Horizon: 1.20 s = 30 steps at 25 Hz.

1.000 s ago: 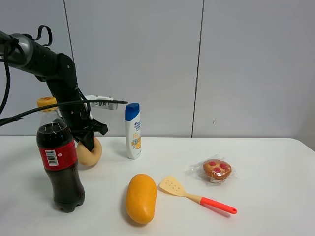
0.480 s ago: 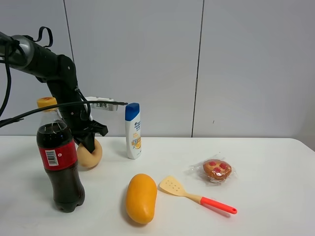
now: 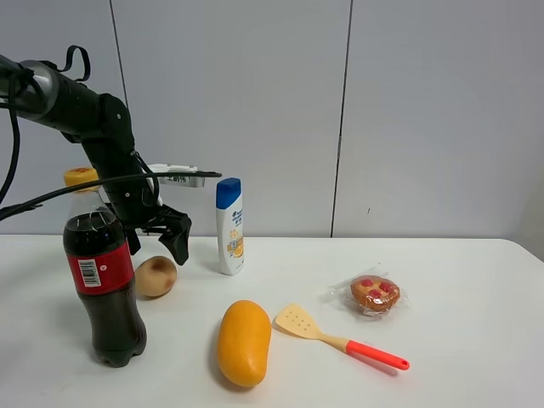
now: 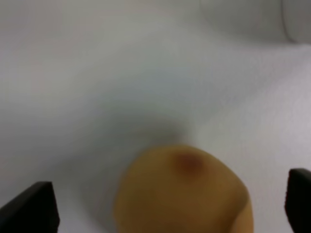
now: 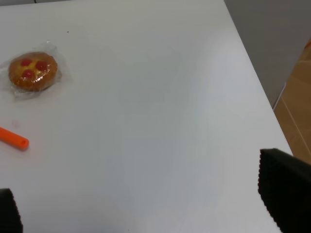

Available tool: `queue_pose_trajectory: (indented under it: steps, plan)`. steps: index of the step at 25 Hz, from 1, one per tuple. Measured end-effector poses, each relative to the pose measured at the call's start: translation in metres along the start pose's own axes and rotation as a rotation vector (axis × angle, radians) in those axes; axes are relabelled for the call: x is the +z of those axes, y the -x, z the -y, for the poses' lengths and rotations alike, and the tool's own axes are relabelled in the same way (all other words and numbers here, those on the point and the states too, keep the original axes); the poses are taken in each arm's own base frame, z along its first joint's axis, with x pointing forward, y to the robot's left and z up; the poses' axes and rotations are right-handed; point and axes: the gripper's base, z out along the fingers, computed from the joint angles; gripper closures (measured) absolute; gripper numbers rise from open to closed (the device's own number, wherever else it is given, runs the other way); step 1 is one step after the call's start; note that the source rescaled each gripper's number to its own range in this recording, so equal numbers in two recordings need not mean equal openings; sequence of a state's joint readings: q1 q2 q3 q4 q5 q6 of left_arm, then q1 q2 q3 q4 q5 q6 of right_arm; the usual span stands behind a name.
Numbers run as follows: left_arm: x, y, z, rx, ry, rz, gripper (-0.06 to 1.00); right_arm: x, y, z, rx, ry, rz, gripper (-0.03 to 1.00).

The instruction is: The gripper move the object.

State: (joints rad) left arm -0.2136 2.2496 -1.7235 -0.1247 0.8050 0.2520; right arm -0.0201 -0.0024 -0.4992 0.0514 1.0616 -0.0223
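1. Left fingers [image 3: 180,241] are spread wide, hanging just above the peach [image 3: 155,275], not touching; it shows between the tips in my wrist cam.
2. Peach sits on the table [image 3: 476,280] just beside the cola bottle [image 3: 104,280], shampoo bottle [image 3: 229,226] near; bare table further right.
3. It's round, smooth, tan with a reddish blush.
4. Right fingers [image 5: 284,187] wide open too, by the table edge.

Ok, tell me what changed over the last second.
The left gripper let go of the peach: its jaws opened and it now hangs just above the fruit. The peach rests on the table beside the cola bottle. The cola bottle, shampoo bottle, mango, spatula and wrapped pastry stayed put.
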Motion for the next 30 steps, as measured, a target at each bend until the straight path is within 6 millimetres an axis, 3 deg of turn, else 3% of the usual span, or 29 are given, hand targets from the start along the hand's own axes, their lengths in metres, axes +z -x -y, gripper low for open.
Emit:
queue_pose_trajectory:
  steps: [5,14,16,24,27,30]
  plan:
    - [0.0,0.0,0.0,-0.005,-0.005,0.001,-0.05,0.0,0.0,0.0,0.0,0.0,0.0,-0.03]
    - [0.0,0.0,0.001,-0.006,-0.006,-0.003,-0.05,0.0,0.0,0.0,0.0,0.0,0.0,-0.03]
    - [-0.009,0.0,0.001,-0.007,-0.008,-0.005,-0.05,0.0,0.0,0.0,0.0,0.0,0.0,-0.03]
    - [-0.075,0.014,0.005,0.008,0.014,0.133,-0.05,0.0,0.0,0.0,0.0,0.0,0.0,-0.03]
    - [-0.111,0.017,0.009,0.004,0.011,0.204,-0.05,0.0,0.0,0.0,0.0,0.0,0.0,-0.03]
    - [-0.16,0.017,0.014,0.012,0.024,0.307,-0.05,0.0,0.0,0.0,0.0,0.0,0.0,-0.03]
